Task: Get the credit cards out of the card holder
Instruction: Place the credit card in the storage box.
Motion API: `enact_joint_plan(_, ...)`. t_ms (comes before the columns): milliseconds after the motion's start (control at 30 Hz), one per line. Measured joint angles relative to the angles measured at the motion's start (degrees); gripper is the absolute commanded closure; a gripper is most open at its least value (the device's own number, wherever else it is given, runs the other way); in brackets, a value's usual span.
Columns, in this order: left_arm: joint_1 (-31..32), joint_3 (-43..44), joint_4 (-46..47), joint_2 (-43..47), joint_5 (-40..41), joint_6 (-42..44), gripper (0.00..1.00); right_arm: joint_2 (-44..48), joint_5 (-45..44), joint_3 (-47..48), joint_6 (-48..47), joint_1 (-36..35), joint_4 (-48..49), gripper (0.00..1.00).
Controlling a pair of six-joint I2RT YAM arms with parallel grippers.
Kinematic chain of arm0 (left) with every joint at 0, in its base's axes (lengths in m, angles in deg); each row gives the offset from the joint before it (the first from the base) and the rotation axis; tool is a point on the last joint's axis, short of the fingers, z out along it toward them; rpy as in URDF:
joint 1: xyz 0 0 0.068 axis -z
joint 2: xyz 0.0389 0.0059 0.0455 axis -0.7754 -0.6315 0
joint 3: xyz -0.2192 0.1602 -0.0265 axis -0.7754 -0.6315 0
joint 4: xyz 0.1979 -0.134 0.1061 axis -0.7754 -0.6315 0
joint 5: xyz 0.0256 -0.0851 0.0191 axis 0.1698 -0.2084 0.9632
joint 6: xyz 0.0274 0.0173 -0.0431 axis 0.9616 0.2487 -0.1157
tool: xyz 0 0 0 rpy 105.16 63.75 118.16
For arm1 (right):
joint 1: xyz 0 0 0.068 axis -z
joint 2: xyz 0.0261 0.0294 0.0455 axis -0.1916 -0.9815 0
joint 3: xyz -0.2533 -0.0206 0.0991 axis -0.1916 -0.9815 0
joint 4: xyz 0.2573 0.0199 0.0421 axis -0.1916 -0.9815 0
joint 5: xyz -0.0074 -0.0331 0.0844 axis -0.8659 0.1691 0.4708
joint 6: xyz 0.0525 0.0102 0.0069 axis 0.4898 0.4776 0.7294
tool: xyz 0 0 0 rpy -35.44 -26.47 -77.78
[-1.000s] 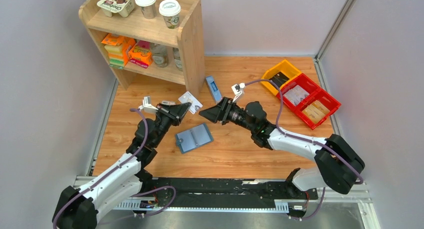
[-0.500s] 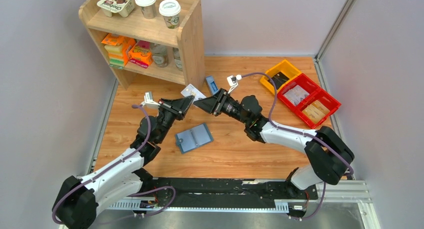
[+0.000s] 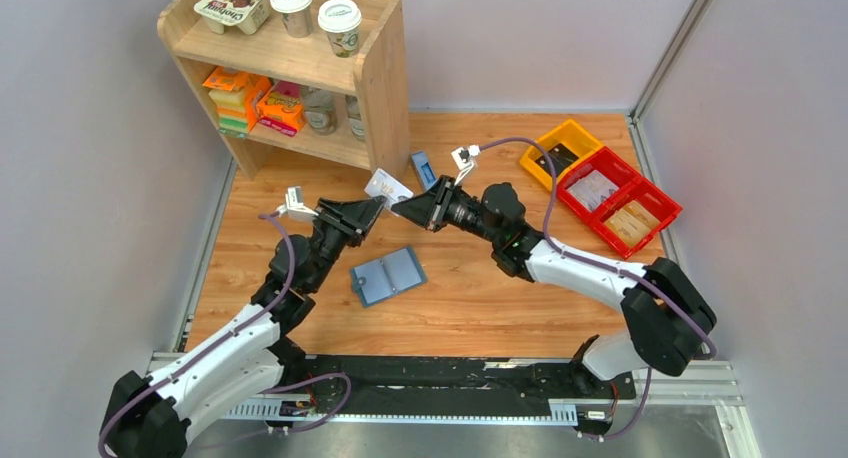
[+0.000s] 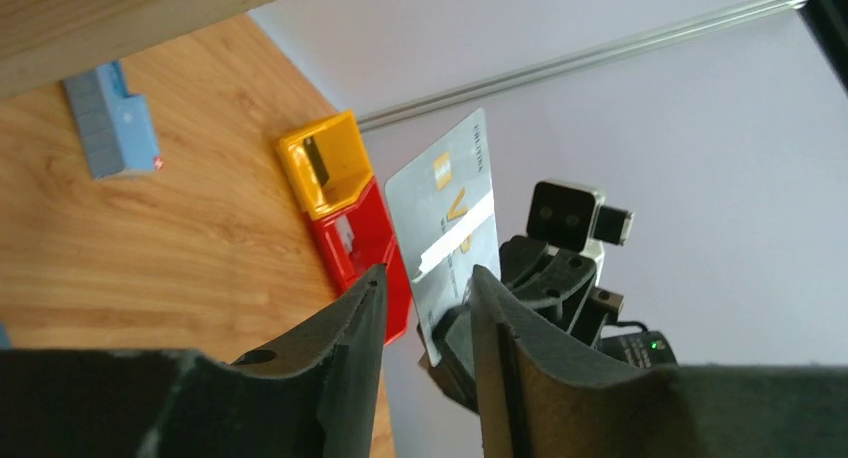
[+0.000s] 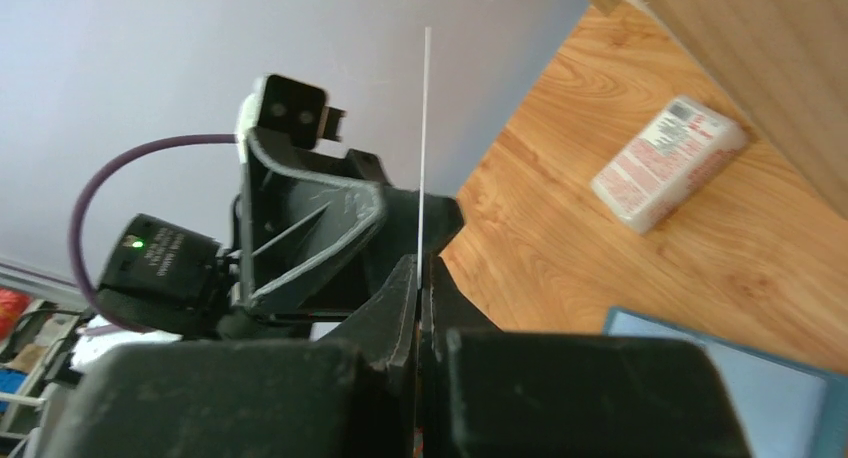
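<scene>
Handover in mid-air above the bench [image 3: 470,298], folks. On the left, the left end effector [image 3: 374,212] has its fingers [image 4: 350,328] spread, and the credit card [image 3: 388,186] stands upright in the gap between them. Whether one pad brushes the card face, I can't quite tell from the wrist view. Below, the card holder [image 3: 388,275] lies open and flat on the bench, well apart from both arms. On the right, the right end effector [image 3: 400,207] is pressed together on the card's lower part, pinching it edge-on. To do this cleanly, the left arm should back straight off along the card's plane so no finger drags it. The right needs a firm pinch and a careful swing clear of the wooden shelf unit [image 3: 385,88] close behind.
</scene>
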Motion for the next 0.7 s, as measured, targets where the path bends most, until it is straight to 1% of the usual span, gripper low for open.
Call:
enact_joint_plan(33,0.00,0.24,-2.75,1.25,-0.24,1.73,0.44,0.50,0.68,0.39,-1.07,0.52,-2.29,1.00)
enact_joint_plan(133,0.00,3.37,-12.39,3.72,-1.16,7.13,0.35,1.53,2.27,2.25,-4.15,2.75,-9.86,1.00)
enact_joint_plan(233,0.00,6.84,-20.85,5.97,-1.31,12.98,0.34,3.15,3.56,4.02,-7.98,5.42,-19.12,1.00)
enact_joint_plan(300,0.00,9.94,-27.93,6.88,-1.11,17.66,0.30,4.35,4.07,5.03,-10.32,7.13,-24.94,1.00)
enact_joint_plan(433,-0.22,18.10,-43.47,5.38,0.11,27.91,0.26,7.02,5.01,6.99,-15.39,11.98,-37.88,1.00)
enact_joint_plan(533,-1.27,22.34,-52.87,3.56,1.01,34.47,0.21,8.94,5.57,7.54,-18.73,17.66,-46.29,1.00)
enact_joint_plan(700,-4.72,22.91,-64.32,4.81,2.58,42.82,0.18,9.35,5.97,10.91,-24.72,30.77,-60.02,1.00)
